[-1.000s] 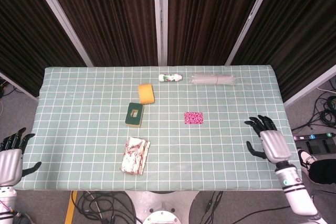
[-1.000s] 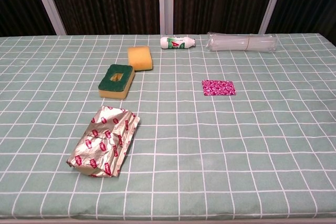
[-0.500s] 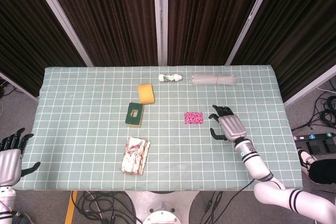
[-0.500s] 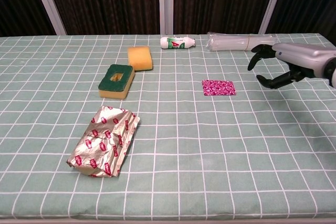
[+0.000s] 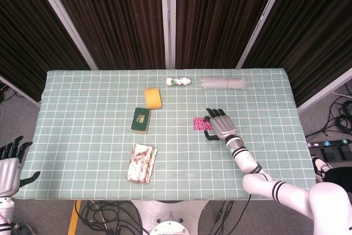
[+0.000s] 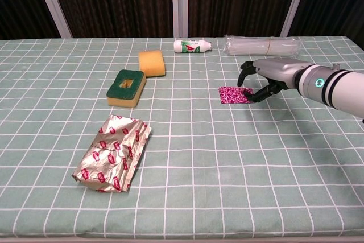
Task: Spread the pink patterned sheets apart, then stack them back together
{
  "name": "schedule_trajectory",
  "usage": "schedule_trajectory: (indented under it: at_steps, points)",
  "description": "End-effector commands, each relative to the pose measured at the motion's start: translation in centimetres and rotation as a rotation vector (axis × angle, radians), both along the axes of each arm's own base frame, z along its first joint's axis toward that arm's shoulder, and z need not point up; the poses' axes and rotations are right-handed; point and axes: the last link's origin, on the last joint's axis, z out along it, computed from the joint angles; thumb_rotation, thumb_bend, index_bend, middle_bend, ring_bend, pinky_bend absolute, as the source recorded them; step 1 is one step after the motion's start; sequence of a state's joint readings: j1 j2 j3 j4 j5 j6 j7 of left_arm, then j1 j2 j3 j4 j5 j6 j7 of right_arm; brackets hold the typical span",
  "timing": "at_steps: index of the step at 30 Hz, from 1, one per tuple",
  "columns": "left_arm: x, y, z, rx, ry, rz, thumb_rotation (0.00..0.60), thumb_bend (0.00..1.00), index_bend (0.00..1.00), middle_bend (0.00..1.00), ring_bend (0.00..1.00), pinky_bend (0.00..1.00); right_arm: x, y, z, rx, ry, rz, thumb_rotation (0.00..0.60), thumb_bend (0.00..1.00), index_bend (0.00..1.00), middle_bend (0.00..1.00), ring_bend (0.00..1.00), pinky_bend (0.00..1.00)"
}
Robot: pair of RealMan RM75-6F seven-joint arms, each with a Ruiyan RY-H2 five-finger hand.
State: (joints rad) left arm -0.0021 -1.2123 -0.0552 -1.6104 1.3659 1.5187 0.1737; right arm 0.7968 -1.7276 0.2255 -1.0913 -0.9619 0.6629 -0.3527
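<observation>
The right hand [image 6: 263, 78] is seen palm-down with fingers spread, its fingertips at the right edge of the pink patterned sheets [image 6: 235, 95], though contact cannot be judged. Just behind the hand a clear plastic roll [image 6: 261, 45] is laid. Well to its left, two sponges and a crumpled foil wrapper [image 6: 113, 152] are seen.

A table [image 5: 82, 97] with a green cloth of white squares stands before dark curtains [image 5: 110, 15] with pale bars. Black cables [image 5: 341, 116] lie on the grey floor [image 5: 16, 108].
</observation>
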Motion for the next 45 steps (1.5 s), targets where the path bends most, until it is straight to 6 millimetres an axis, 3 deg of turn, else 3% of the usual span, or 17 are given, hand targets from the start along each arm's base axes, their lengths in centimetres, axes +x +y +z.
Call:
schedule_trajectory:
  at_steps: [1, 6, 12, 19, 26, 39, 45]
  points:
    - [0.0, 0.0, 0.1, 0.001, 0.002, 0.003, 0.6, 0.12, 0.27, 0.2, 0.15, 0.17, 0.1, -0.6, -1.1, 0.02, 0.007, -0.017, 0.342, 0.45, 0.27, 0.0, 0.0, 0.0]
    - [0.0, 0.0, 0.1, 0.002, 0.003, 0.006, 0.6, 0.12, 0.27, 0.2, 0.15, 0.17, 0.1, -1.1, -1.9, 0.035, 0.007, -0.03, 0.341, 0.45, 0.25, 0.0, 0.0, 0.0]
    - [-0.1, 0.0, 0.1, 0.0, 0.006, 0.009, 0.6, 0.12, 0.27, 0.2, 0.15, 0.17, 0.3, -1.4, -2.1, 0.028, -0.009, -0.028, 0.281, 0.54, 0.23, 0.0, 0.0, 0.0]
    - [-0.1, 0.1, 0.0, 0.0, 0.006, 0.01, 0.6, 0.12, 0.27, 0.2, 0.15, 0.17, 0.1, -1.2, -2.4, 0.041, -0.011, -0.022, 0.265, 0.57, 0.23, 0.0, 0.0, 0.0]
    - [-0.2, 0.2, -0.1, -0.003, 0.003, 0.008, 0.6, 0.12, 0.27, 0.2, 0.15, 0.17, -1.0, 0.6, -1.7, 0.063, 0.005, -0.002, 0.257, 0.57, 0.23, 0.0, 0.0, 0.0]
    - [-0.4, 0.6, -0.2, 0.001, 0.0, -0.001, 0.6, 0.12, 0.27, 0.2, 0.15, 0.17, -2.9, 7.0, 1.7, 0.109, 0.072, 0.052, 0.254, 0.57, 0.23, 0.0, 0.0, 0.0]
    - [-0.3, 0.5, -0.1, 0.003, 0.0, -0.002, 0.6, 0.12, 0.27, 0.2, 0.15, 0.17, -2.4, 6.8, 3.6, 0.054, 0.05, 0.046, 0.248, 0.57, 0.23, 0.0, 0.0, 0.0]
